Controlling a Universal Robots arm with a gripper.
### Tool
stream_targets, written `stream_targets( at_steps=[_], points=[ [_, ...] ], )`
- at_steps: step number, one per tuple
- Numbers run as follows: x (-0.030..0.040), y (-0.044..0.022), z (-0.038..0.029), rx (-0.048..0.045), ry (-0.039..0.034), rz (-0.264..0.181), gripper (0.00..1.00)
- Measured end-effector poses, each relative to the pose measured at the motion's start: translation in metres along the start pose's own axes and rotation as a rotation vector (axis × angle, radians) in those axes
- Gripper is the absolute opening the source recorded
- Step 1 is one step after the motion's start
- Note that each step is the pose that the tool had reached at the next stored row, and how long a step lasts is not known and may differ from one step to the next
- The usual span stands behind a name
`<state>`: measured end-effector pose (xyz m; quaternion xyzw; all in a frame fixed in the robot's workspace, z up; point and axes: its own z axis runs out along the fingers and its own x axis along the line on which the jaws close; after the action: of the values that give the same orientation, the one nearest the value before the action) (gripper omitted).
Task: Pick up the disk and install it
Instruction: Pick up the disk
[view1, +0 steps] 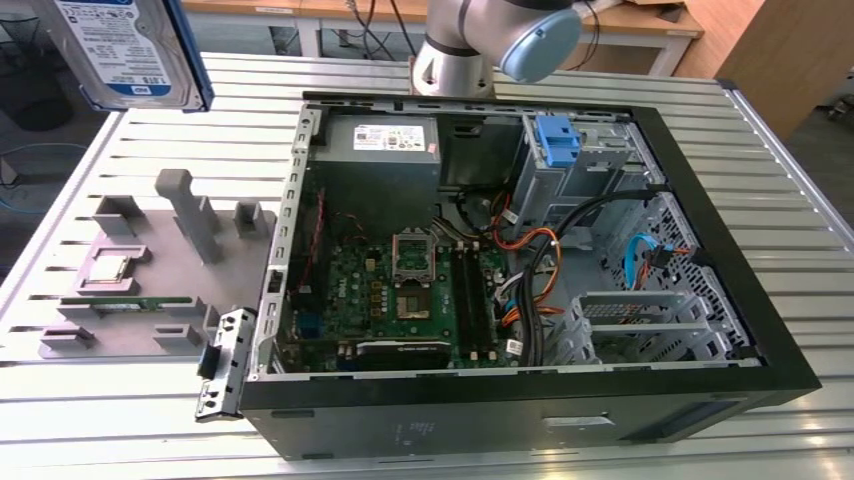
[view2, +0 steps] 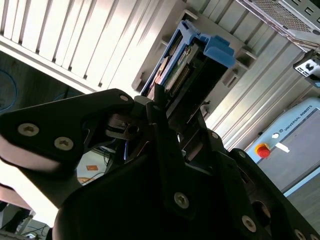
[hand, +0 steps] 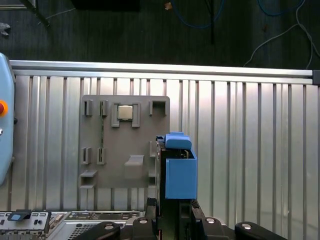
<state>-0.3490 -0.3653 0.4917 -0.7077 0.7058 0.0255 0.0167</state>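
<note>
Clamping the disk (view2: 182, 62) near one end, the gripper (view2: 175, 107) has its fingers closed on the flat faces and holds nothing else; the blue carrier rails run out past the tips. The disk is well outside the computer case (view1: 534, 405), raised high off the case's side on the exterior view's left, over the grey parts tray (hand: 120, 145) that lies just beside the case.

Nearest to hand, the likeliest trouble seems to be the grip itself; taken so far from the middle, it could let the disk swing or creep, and any twist would arrive at the case as a skewed entry. Inside the case, the cables (view1: 534, 240) sprawl toward the drive cage (view1: 594, 150) and could catch a rail. At the case's far corner, the cage beside the blue bracket (view1: 554, 140) looks tight; a rail meeting its edge off-square might jam, or shed the disk onto the motherboard (view1: 400, 290).

The disk stands on end; its long axis is near upright, slightly tipped, in line with the fingers; the free end points down at the tray; the labelled face looks toward the exterior camera.
</note>
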Motion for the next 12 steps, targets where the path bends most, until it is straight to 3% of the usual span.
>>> stream_targets(
  at_steps=[12],
  points=[
    [0.0,-0.0099,-0.0001,0.0001,0.0,0.0,0.35]
  ],
)
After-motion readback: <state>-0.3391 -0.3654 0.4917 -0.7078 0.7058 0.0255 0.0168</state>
